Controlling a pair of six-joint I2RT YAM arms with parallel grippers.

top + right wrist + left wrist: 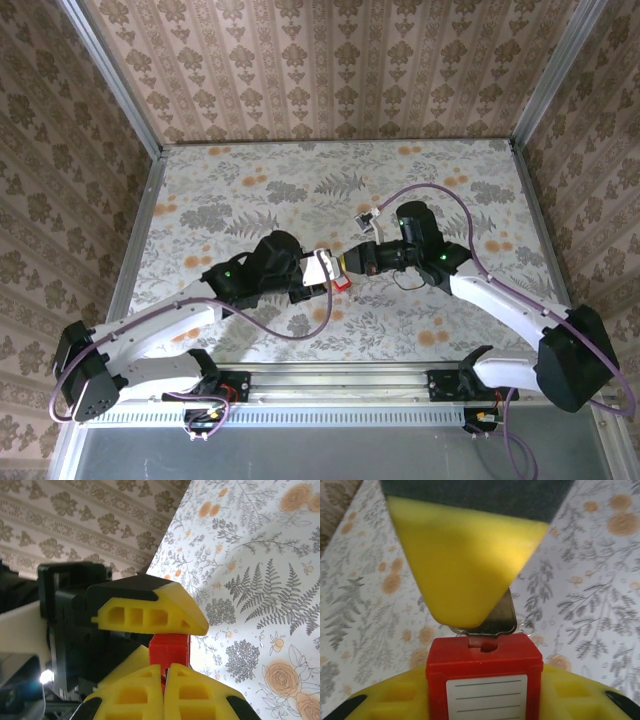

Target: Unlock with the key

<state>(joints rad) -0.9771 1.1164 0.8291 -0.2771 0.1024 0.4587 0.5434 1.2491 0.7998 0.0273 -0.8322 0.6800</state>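
Observation:
My left gripper (318, 272) is shut on a red padlock (485, 655) with a white lined label, which sits upright between its yellow fingers (580, 695) above the floral table. The key (496, 622) is in the slot on the padlock's top face, and its dark metal head sticks out. My right gripper (164, 676) is shut on that head, and one of its fingers (460, 565) covers most of it. In the right wrist view the padlock (170, 650) shows just beyond my closed fingertips, clamped between the left gripper's fingers (150, 615). From above, both grippers meet at the padlock (340, 284) at mid-table.
A small white and black part sits on a purple cable just beyond the right arm's wrist. Metal frame rails (140, 230) and wallpapered walls close in the table on three sides. Purple cables (440, 195) loop over both arms.

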